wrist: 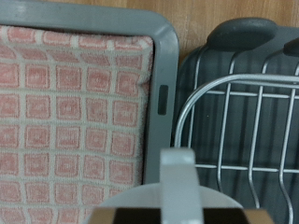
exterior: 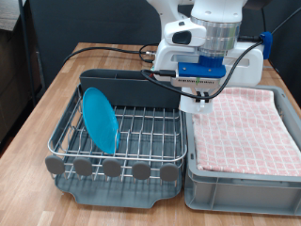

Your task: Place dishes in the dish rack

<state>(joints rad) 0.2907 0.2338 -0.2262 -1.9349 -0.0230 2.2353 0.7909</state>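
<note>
The light-blue plate (exterior: 100,120) stands on edge in the wire grid of the dish rack (exterior: 141,141), at the exterior view's left. The rack's tall grey utensil box (exterior: 122,87) is at its back and round grey tabs (exterior: 113,169) line its front edge. My gripper (exterior: 201,102) hangs above the seam between the rack and the cloth-lined bin. In the wrist view the white cup's handle shows over that seam, with the rack's wires (wrist: 243,121) to one side. The white cup is held between the fingers. The wooden spoon is out of view.
A grey bin (exterior: 240,181) lined with pink checked cloth (exterior: 245,127) sits against the rack on the exterior view's right; its rim (wrist: 166,65) and cloth (wrist: 65,121) fill part of the wrist view. Both stand on a wooden table (exterior: 52,99). Black cables (exterior: 113,52) trail behind.
</note>
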